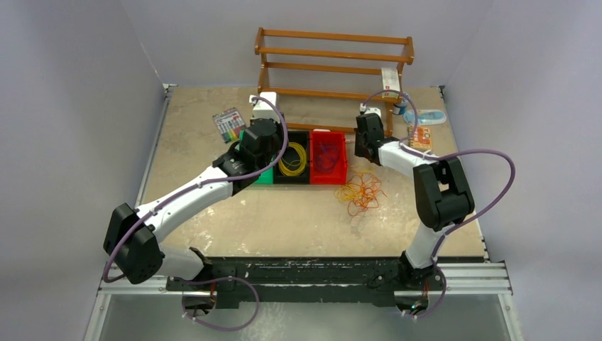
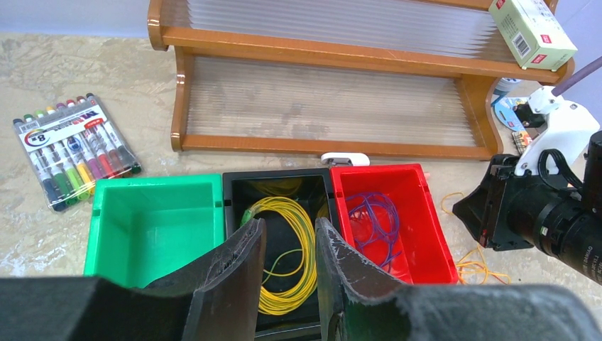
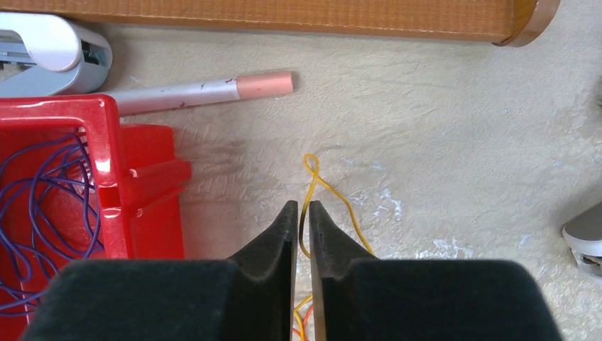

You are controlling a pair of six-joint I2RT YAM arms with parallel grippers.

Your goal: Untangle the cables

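A loose tangle of orange and yellow cables (image 1: 362, 190) lies on the table, right of the red bin (image 1: 339, 170). My right gripper (image 3: 303, 206) is low at the tangle's far end. Its fingers have closed to a slit on one yellow strand (image 3: 332, 190), which loops out ahead of the tips. A yellow coil (image 2: 292, 245) lies in the black bin (image 2: 234, 186). Purple cables (image 2: 375, 219) lie in the red bin. My left gripper (image 2: 289, 226) hovers over the black bin, partly open, with nothing between its fingers.
A green bin (image 2: 106, 213) stands left of the black one, with nothing in it. Behind the bins is a wooden rack (image 1: 334, 57) with a small box (image 2: 532, 32) on it. A marker pack (image 2: 71, 149) lies at the back left. A pink-tipped pen (image 3: 206, 89) lies by the red bin.
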